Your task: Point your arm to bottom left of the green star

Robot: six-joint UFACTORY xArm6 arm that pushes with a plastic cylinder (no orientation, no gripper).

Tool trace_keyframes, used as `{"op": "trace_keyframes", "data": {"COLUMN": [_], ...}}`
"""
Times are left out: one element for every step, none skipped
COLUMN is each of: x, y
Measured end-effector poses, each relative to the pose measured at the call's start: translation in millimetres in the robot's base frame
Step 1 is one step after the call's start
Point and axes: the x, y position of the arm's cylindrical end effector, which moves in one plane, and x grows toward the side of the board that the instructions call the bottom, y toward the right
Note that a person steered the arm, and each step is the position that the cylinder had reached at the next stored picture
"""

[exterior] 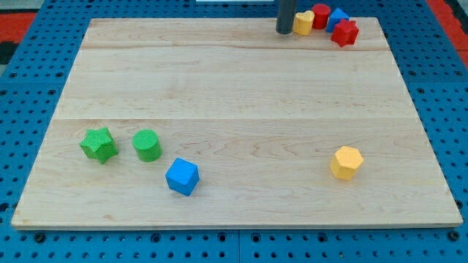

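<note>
The green star lies near the board's left edge, in the lower left of the view. My tip is at the view's top, right of centre, far from the star, touching or nearly touching the left side of a yellow block. A green cylinder stands just right of the star. A blue cube lies below and right of the cylinder.
A cluster sits at the top right: the yellow block, a red cylinder, a blue block and a red star. A yellow hexagonal block lies at the lower right. The wooden board rests on a blue pegboard.
</note>
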Motion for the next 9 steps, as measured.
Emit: {"op": "trace_keyframes", "data": {"x": [0,9,41,65,83,94,107,135,158], "y": [-32,-71,-119,-156,-192,-226,-243,-257,-280]}}
